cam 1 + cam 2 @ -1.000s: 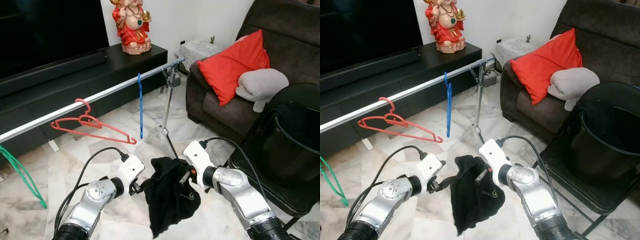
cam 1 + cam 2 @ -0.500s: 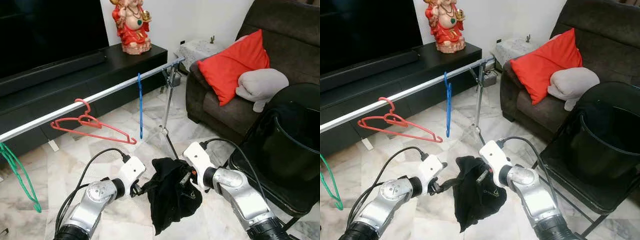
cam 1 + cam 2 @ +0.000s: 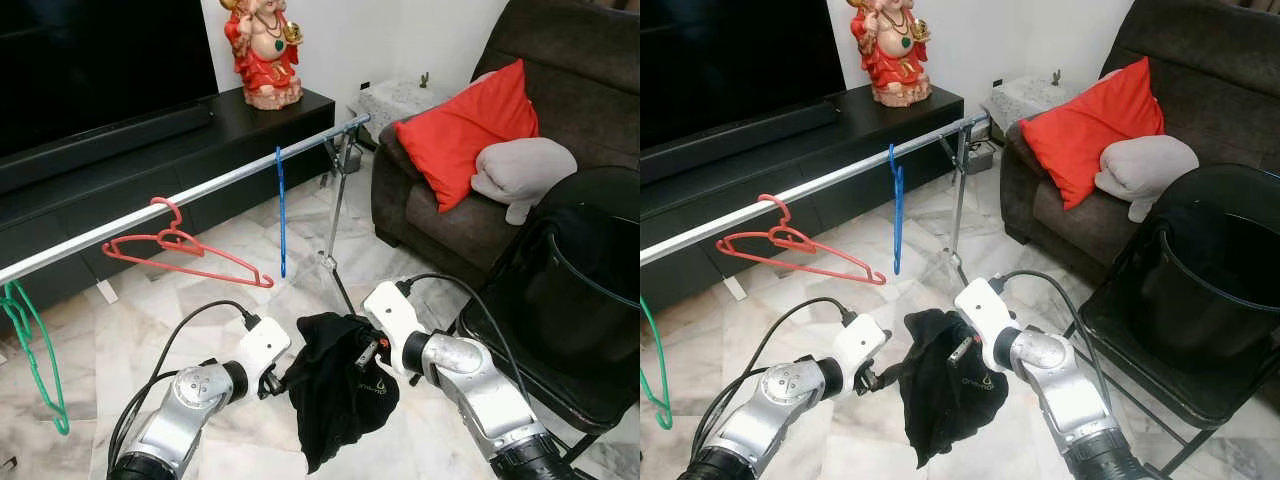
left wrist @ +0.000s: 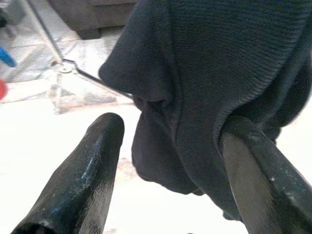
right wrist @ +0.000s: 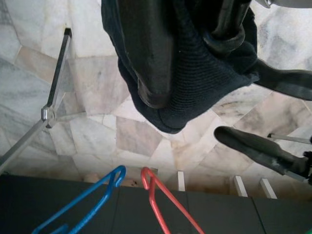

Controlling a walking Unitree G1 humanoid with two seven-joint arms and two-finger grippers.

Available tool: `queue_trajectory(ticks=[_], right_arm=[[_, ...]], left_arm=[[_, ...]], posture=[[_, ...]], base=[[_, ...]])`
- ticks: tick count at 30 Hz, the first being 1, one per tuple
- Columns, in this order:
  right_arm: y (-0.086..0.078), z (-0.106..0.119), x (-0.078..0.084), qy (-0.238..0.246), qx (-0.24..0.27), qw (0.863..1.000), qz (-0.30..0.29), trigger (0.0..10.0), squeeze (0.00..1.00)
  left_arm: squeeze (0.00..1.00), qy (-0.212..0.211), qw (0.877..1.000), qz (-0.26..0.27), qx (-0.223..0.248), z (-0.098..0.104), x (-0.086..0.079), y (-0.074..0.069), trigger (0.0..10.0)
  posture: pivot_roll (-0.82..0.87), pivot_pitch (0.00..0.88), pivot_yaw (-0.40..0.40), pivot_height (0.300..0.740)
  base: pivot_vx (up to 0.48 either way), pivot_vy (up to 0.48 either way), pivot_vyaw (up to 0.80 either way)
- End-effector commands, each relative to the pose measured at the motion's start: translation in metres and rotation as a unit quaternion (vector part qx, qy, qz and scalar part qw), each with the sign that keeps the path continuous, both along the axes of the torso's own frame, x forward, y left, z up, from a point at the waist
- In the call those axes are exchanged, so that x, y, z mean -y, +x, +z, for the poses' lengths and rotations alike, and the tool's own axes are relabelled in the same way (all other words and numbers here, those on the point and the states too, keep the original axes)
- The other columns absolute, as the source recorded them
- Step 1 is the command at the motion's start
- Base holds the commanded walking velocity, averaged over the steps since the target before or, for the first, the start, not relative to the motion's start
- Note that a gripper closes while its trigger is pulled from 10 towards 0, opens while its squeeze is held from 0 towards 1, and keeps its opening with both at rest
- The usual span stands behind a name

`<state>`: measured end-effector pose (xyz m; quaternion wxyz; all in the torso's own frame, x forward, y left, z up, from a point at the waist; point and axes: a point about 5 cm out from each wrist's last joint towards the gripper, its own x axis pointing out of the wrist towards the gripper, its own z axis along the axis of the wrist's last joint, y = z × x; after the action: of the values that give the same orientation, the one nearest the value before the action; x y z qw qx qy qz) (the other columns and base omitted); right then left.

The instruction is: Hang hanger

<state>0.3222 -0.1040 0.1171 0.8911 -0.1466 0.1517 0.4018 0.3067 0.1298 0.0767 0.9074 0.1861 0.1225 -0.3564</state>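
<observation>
A thin green wire hanger [image 3: 30,350] hangs at the far left end of a long silver rail [image 3: 190,195] that runs from near left to far right on a folding metal stand over pale marble floor [image 3: 120,330]. Further right on the rail a red plastic hanger [image 3: 185,255] hangs with its long bar roughly along the rail, and beyond it a blue hanger [image 3: 281,210] hangs edge-on, its long axis straight down. In the near foreground the left gripper [image 3: 278,377], on a bent silver arm reaching inward from the left, has its two black fingers [image 4: 92,165] spread, one of them tucked under a fold of a black knitted garment [image 3: 335,385]. The soft, ribbed garment droops in a bunched lump between the two grippers, above the floor. The right gripper [image 3: 368,352], on an arm angled in from the right, is clamped onto the garment's upper edge. To the far right stand a dark brown sofa [image 3: 560,60] with a red cushion [image 3: 465,125] and a grey cushion [image 3: 525,170], and nearer, a black chair [image 3: 570,300].
</observation>
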Motion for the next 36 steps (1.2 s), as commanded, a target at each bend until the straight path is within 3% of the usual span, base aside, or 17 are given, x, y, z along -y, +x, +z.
queue_trajectory(ticks=[1, 9, 16, 19, 27, 36], right_arm=[[0.002, 0.014, -0.004, 0.018, 0.027, 0.999, 0.009, 10.0, 0.00], [-0.001, 0.017, -0.009, 0.021, 0.030, 0.999, 0.024, 10.0, 0.00], [0.001, 0.013, -0.004, 0.005, 0.034, 0.999, 0.016, 10.0, 0.00], [0.002, 0.013, -0.004, 0.007, 0.032, 0.999, 0.013, 10.0, 0.00], [-0.001, 0.015, -0.009, 0.013, 0.032, 0.999, 0.028, 10.0, 0.00], [-0.003, 0.014, -0.011, 0.013, 0.031, 0.999, 0.038, 10.0, 0.00]], left_arm=[[0.00, 0.008, 1.000, 0.013, 0.010, 0.002, -0.004, 0.004, 10.0], [0.00, 0.003, 0.999, 0.044, 0.029, 0.006, -0.004, 0.010, 10.0], [0.00, -0.053, 0.998, -0.036, -0.014, 0.006, 0.012, -0.005, 10.0], [0.00, -0.056, 0.997, -0.051, -0.024, 0.005, 0.015, -0.008, 10.0], [0.00, -0.058, 0.998, -0.001, 0.015, 0.013, 0.013, 0.005, 10.0], [0.00, -0.061, 0.998, -0.009, 0.004, 0.011, 0.014, 0.003, 10.0]], posture=[[0.05, 0.091, 0.032, 0.740], [0.04, 0.096, 0.031, 0.740], [0.05, 0.097, 0.030, 0.740], [0.05, 0.096, 0.030, 0.740], [0.04, 0.097, 0.030, 0.740], [0.05, 0.095, 0.031, 0.740]], base=[[0.000, 0.000, 0.00], [0.000, 0.000, 0.00], [0.000, 0.000, 0.00], [0.000, 0.000, 0.00], [0.000, 0.000, 0.00], [0.000, 0.000, 0.00]])
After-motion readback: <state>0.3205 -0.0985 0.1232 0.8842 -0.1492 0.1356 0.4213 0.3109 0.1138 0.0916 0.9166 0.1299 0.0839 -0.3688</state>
